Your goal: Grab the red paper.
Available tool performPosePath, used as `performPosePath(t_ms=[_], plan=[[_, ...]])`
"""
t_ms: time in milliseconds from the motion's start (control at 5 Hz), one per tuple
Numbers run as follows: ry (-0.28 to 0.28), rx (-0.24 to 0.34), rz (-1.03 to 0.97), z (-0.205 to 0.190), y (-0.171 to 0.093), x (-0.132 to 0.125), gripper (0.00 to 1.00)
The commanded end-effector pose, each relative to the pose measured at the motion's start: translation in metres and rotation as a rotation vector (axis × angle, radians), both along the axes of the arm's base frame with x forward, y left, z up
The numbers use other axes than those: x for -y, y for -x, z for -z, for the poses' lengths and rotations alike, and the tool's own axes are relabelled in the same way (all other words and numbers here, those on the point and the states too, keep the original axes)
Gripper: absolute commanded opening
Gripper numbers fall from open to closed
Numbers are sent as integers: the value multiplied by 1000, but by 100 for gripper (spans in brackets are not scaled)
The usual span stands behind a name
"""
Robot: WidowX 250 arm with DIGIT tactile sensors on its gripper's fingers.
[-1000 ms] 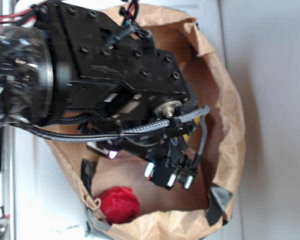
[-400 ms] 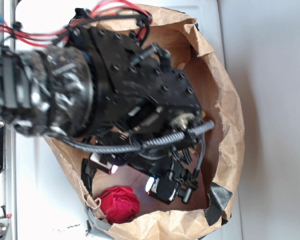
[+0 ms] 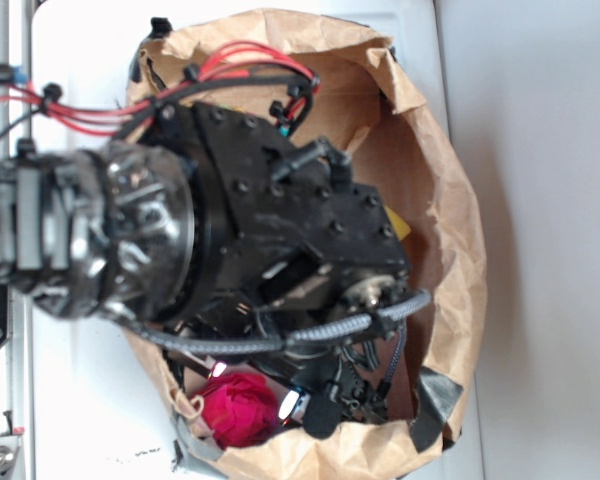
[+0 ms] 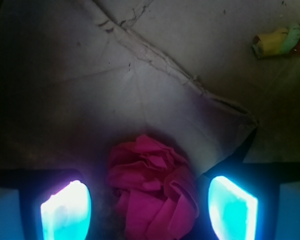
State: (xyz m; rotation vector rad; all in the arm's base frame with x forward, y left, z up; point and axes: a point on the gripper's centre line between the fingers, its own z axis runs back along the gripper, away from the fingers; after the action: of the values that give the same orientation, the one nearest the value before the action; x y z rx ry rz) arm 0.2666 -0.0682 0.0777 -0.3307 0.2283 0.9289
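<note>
Gripper: the gripper (image 4: 149, 207) reaches down into a brown paper bag (image 3: 450, 250); its jaws stand wide apart and hold nothing.
Fingers: two glowing pads (image 4: 66, 210) show at the lower left and lower right of the wrist view, lit cyan and violet.
Red paper: the red paper (image 4: 152, 192) is a crumpled wad lying on the bag's floor, between the two pads, with a gap to each; whether a pad touches it I cannot tell.
Exterior view: the red paper (image 3: 240, 408) sits in the bag's lower corner, just beside the gripper (image 3: 305, 405), partly under the arm (image 3: 280, 240).
Rope: a twisted red, yellow and green rope (image 4: 282, 40) lies well apart, beyond the gripper at the upper right.
Bag floor: creased and wrinkled ahead of the gripper.
</note>
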Motion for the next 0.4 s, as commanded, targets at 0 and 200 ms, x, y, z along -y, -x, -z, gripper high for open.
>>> performPosePath(t_ms=[0, 200], plan=[[24, 68, 65, -20, 8, 20, 100], [9, 92, 124, -24, 7, 13, 100]])
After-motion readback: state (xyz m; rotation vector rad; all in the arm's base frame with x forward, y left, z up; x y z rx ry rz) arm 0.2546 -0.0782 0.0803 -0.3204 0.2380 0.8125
